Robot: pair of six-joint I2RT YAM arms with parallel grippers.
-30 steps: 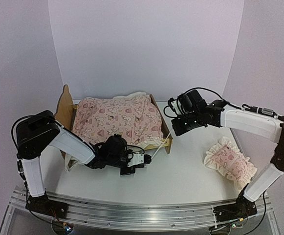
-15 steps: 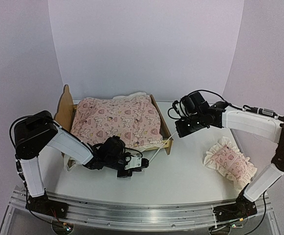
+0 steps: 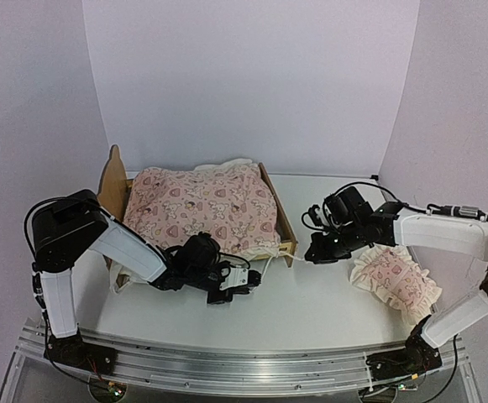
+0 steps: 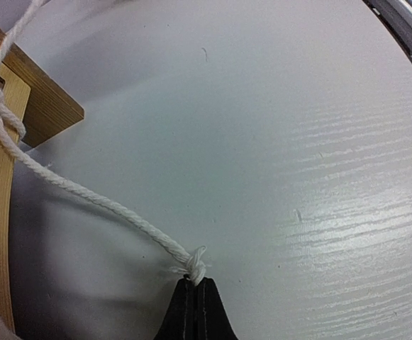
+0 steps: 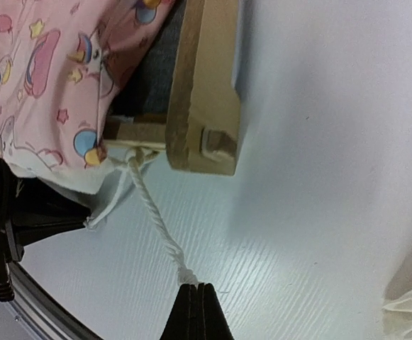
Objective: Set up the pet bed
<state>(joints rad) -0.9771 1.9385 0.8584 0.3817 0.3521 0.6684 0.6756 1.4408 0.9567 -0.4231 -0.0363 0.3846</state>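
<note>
Left hand [image 4: 193, 287]: pressed together on the end knot of a white twisted cord [image 4: 85, 195], low over the white tabletop [image 3: 311, 311] and just in front of the near foot corner of the small pale-wood pet bed with bear-ear headboard [image 3: 109, 178].
Right hand [image 5: 197, 290]: closed, pinching a second tail of cord just to the right of that same corner.
Cord: lashed round the rail beside the corner post. Both tails appear to leave one knot, each running almost straight to its hand.
Pet bed: stands left of centre on the tabletop, headboard to the left, foot end towards the right arm. Only a sliver of its dark grey base shows.
Bedding: pink heart-print quilt [image 3: 206, 206] spread over the frame. Ruffled pink pillow [image 3: 392, 279] lies on the tabletop, apart from the bed, beside the right arm.
Reason for hold: judged, tails are gripped at their tips and drawn to opposite sides to work the knot.
Stage: judged, cord work in hand, pillow not yet placed.
Risk: a hard pull may drag the light frame.
</note>
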